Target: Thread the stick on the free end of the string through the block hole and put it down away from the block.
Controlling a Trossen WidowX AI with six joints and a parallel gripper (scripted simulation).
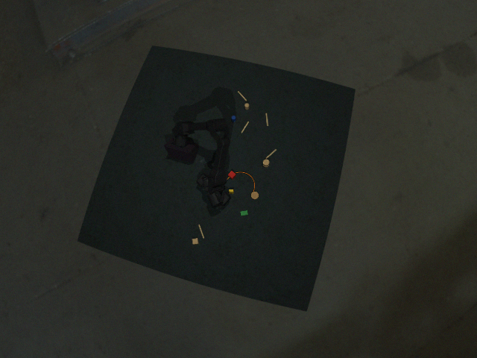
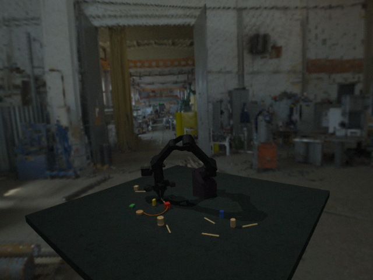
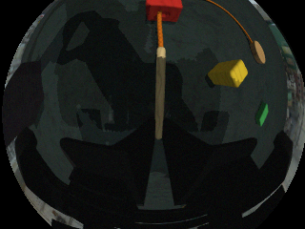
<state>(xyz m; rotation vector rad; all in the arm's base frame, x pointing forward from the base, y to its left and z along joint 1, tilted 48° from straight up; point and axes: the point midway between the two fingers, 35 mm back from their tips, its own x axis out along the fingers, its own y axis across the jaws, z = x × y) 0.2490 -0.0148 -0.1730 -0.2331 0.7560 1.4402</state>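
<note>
My gripper is shut on one end of the wooden stick, holding it just above the table. The stick's other end joins the orange string. The red block sits on the table, beyond the stick in the wrist view. The string runs into the block's near side and leaves from the other side, curving to the round button. The whole stick is outside the block. The arm hides the fingertips in the top view.
A yellow piece stands close beside the gripper. A green piece lies farther out. A blue piece, wooden cylinders, a wooden cube and several loose sticks are elsewhere on the table.
</note>
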